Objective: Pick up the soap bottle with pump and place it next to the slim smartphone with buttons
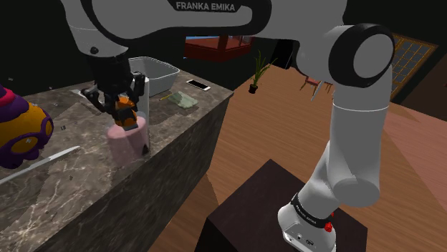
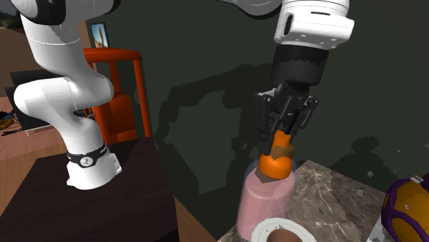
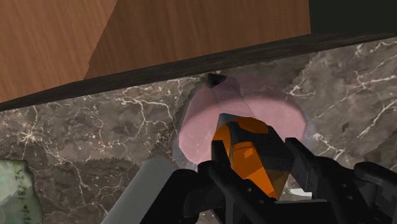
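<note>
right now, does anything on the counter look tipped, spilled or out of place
Nothing spilled or tipped. The soap bottle stands upright, the claw clasping its orange pump. Only oddity: it sits close to the counter edge.

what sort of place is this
Likely a home's kitchen or open living area: a dark veined stone counter carrying a white rectangular tub and a pink soap bottle with orange pump, on a brown wooden floor.

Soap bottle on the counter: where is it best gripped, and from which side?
By the narrow orange pump, from straight above: the soap bottle stands upright, its pink body looks too wide, and the pump fits between the fingers, which clasp it here.
</note>
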